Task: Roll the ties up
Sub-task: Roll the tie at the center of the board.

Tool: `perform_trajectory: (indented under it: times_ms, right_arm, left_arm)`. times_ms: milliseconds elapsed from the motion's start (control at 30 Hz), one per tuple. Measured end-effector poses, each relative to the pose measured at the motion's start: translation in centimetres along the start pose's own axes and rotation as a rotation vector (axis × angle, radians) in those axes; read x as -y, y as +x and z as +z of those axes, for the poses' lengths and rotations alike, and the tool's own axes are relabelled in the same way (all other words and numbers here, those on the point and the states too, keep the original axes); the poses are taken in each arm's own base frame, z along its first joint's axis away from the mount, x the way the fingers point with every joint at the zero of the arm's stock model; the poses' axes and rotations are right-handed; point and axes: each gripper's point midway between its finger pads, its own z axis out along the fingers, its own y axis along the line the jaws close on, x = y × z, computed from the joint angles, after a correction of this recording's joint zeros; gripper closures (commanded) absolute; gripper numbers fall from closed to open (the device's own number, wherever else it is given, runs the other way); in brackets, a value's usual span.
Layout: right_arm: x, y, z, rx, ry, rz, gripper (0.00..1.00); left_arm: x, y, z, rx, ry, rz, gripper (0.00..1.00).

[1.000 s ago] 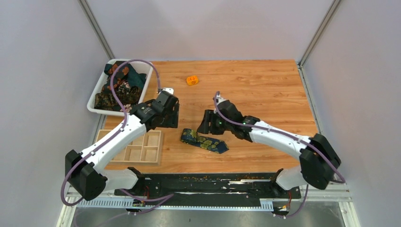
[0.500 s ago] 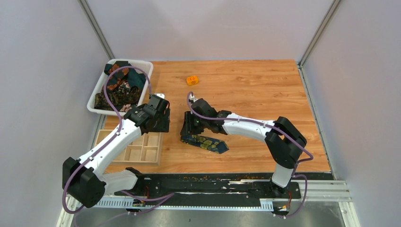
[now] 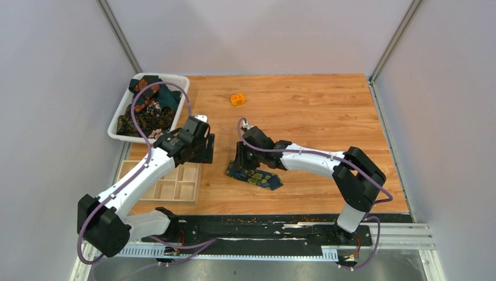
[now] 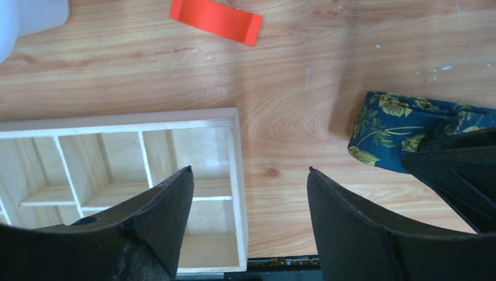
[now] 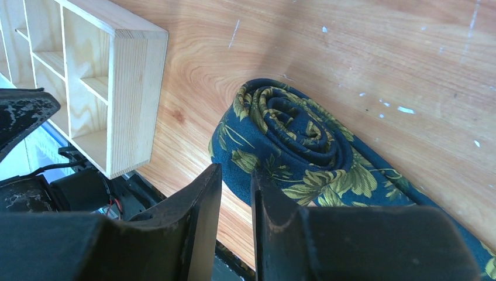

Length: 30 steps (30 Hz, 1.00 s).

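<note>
**Rolling step: navy tie, coil part-formed**

Left tool (image 4: 248,171): jaws spread, holding nothing, above the right edge of the wooden box (image 4: 117,175).

Navy tie (image 3: 260,178): lies on the tabletop (image 3: 321,105), right of the box. Its left end is coiled. The loose tail points right and slightly toward the near edge, so the long axis runs roughly left-right.

Right tool (image 5: 236,172): jaws nearly together at the coil. A pinch cannot be confirmed.

Judged next move: advance the coil along the tail, edges aligned.
</note>
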Motion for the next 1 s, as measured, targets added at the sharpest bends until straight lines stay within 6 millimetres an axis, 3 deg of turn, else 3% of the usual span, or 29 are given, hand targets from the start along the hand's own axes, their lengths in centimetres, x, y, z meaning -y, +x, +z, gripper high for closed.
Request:
perform_trajectory:
  times_ms: [233, 500, 1000]
  right_arm:
    - [1.4, -0.2, -1.3, 0.026, 0.021, 0.016, 0.74]
    - [2.8, 0.2, -2.0, 0.036, 0.034, 0.03, 0.75]
    - [4.4, 1.4, -2.6, 0.046, 0.038, 0.039, 0.76]
  left_arm:
    - [1.9, 0.2, 0.3, -0.007, 0.109, 0.023, 0.13]
    - [5.5, 0.5, 1.2, -0.032, 0.289, 0.039, 0.06]
    - [10.7, 2.2, 3.6, -0.133, 0.535, 0.031, 0.05]
